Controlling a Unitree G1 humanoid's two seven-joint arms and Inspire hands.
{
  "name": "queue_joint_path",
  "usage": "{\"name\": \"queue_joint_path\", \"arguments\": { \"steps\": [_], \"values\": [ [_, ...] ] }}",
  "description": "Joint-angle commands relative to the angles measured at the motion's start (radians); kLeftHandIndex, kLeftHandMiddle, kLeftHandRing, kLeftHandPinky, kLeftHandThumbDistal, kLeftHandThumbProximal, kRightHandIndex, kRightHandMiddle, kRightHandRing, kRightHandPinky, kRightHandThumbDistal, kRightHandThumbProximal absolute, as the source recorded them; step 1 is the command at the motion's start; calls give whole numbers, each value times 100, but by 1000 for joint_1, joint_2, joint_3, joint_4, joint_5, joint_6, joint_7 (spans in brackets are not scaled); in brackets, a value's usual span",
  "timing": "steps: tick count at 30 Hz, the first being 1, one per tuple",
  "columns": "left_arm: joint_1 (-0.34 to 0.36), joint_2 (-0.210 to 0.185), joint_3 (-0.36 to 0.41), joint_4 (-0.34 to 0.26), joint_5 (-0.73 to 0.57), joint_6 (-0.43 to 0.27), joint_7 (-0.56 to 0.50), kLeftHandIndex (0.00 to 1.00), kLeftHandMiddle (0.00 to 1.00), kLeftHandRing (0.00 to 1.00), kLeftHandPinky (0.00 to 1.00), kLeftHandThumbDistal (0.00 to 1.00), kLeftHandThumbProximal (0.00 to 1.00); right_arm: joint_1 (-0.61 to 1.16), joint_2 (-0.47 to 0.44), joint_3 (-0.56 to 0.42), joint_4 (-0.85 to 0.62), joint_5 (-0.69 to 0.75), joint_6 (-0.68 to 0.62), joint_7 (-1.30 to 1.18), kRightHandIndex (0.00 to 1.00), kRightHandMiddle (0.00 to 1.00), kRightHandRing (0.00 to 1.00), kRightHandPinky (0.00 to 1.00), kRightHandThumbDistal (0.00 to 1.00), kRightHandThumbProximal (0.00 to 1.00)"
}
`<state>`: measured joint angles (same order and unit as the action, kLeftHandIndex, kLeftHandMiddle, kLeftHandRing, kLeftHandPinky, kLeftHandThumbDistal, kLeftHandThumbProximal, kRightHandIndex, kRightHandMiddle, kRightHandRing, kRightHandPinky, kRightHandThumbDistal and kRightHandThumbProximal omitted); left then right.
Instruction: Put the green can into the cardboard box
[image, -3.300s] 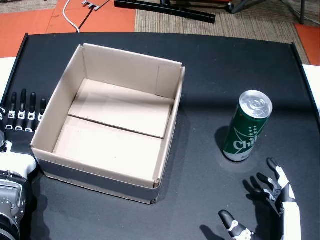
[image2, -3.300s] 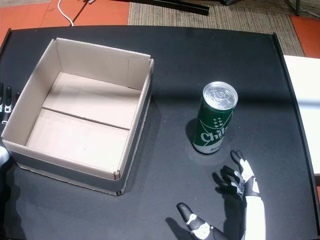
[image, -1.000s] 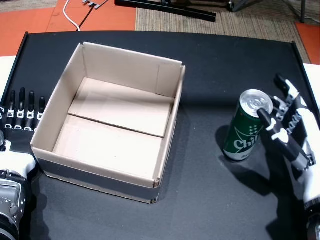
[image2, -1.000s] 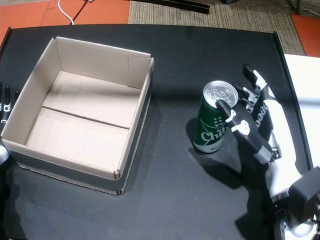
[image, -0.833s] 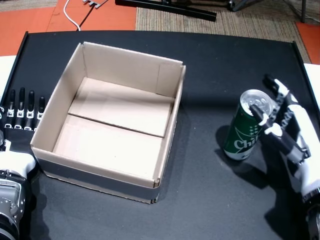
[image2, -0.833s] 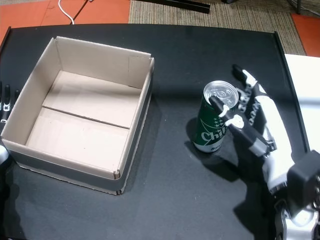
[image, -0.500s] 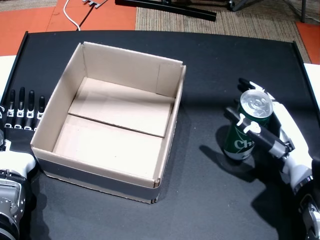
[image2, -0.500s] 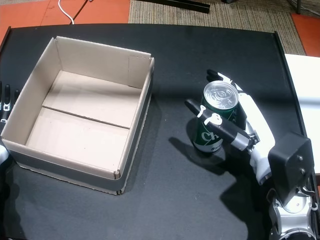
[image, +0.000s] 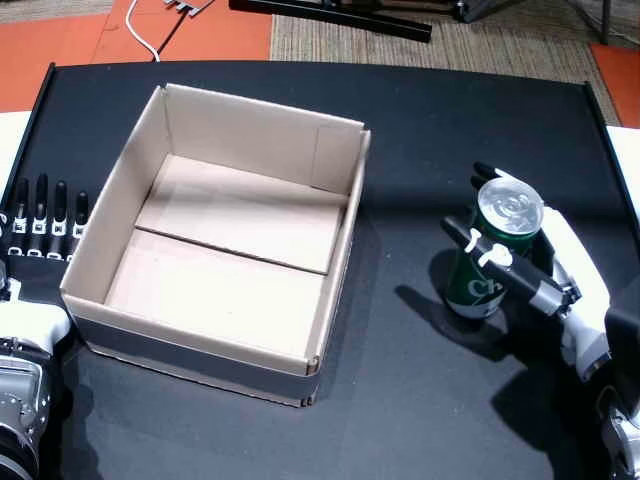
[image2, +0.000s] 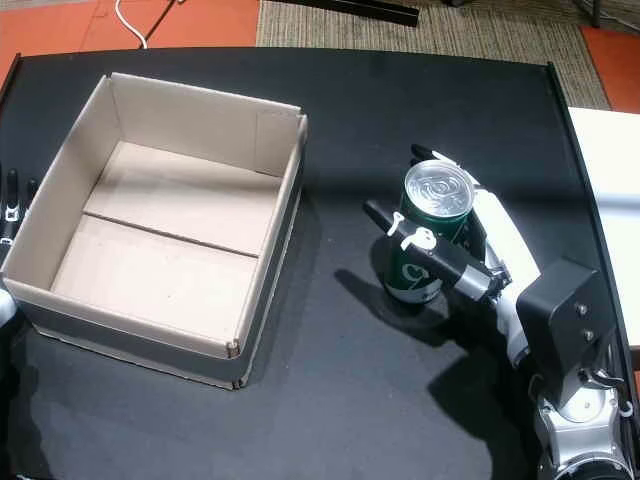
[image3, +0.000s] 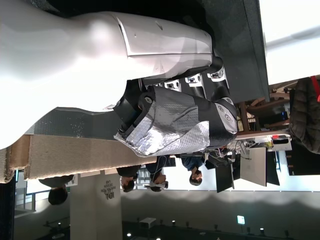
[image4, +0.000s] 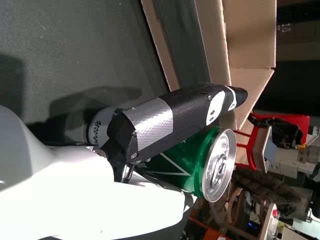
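Observation:
The green can (image: 508, 210) stands upright on the black table (image: 400, 420), right of the cardboard box (image: 346, 250). My right hand (image: 566, 272) is open around it, thumb across the front and fingers behind. Both head views show this, with the can (image2: 437, 190), right hand (image2: 497, 258) and box (image2: 283, 225) in the same places. In the right wrist view the thumb (image4: 175, 120) reaches across in front of the can (image4: 192, 162). The box is open-topped with nothing inside. My left hand (image: 40, 222) lies flat left of the box, fingers straight; it also fills the left wrist view (image3: 175, 120).
Roughly a hand's width of bare black table separates the can from the box. White surfaces (image: 625, 160) border the table on both sides. Beyond the far edge lie orange floor, a woven mat (image: 420, 45) and a white cable (image: 140, 40).
My right hand rose from the near table edge, came up beside the can and placed its open thumb and fingers around it. The can, box and left hand stayed in place.

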<state>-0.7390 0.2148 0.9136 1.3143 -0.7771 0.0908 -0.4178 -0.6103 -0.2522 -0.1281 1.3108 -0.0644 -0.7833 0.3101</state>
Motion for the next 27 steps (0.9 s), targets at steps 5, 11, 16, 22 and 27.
{"name": "queue_joint_path", "arguments": {
  "steps": [5,11,16,22,27],
  "values": [
    [43,-9,3,27,7,0,44,52,54,66,74,0,53,-11,-5,7,13,-30,20,-43,88,88,85,97,100,57],
    [41,-10,4,27,7,-8,53,52,53,64,74,0,54,-16,17,3,17,-30,29,-71,85,86,83,95,100,57],
    [39,-9,6,26,5,-9,57,53,54,66,75,0,53,-20,27,-3,19,-31,37,-84,84,85,83,93,100,55],
    [44,-2,6,27,7,-3,46,51,53,66,77,0,52,-16,36,-4,23,-37,58,-93,81,83,81,92,100,56],
    [47,1,4,27,9,1,36,54,54,65,75,0,53,-14,45,7,25,-51,65,-109,78,80,78,88,100,49]
  ]
}}
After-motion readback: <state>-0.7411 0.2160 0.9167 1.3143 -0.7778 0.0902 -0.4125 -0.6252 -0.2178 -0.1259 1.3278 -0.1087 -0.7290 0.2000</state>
